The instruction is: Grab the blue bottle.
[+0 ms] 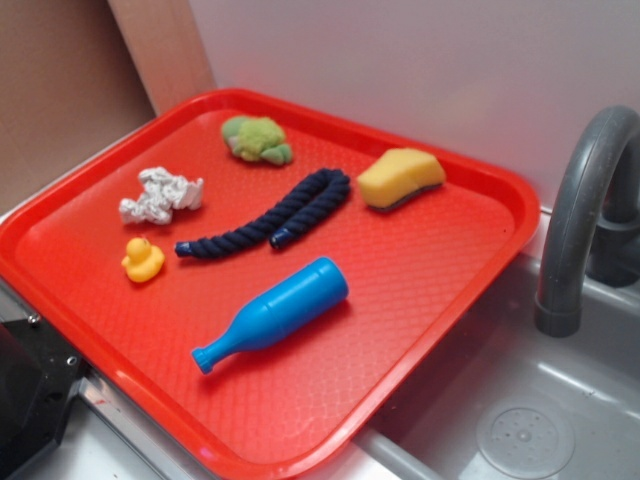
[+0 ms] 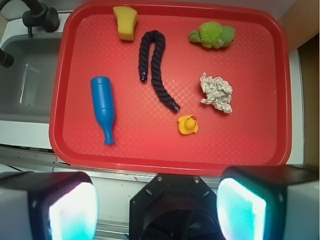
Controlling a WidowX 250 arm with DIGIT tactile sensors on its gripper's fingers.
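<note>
The blue bottle [image 1: 272, 315] lies on its side on the red tray [image 1: 470, 260], neck toward the front left. In the wrist view the blue bottle [image 2: 103, 108] lies at the tray's left part, neck pointing down toward the tray's [image 2: 165, 160] near rim. My gripper [image 2: 157, 210] is high above and behind the tray's near edge, over the black robot base. Its jaws stand wide apart with nothing between them. The fingers [image 2: 70, 210] frame the bottom corners. The gripper does not show in the exterior view.
On the tray lie a dark navy rope [image 2: 154, 65], a yellow duck [image 2: 188, 125], a white crumpled cloth [image 2: 217, 93], a green plush [image 2: 212, 35] and a yellow sponge [image 2: 125, 21]. A grey sink [image 1: 520, 410] with a faucet [image 1: 575, 220] adjoins the tray.
</note>
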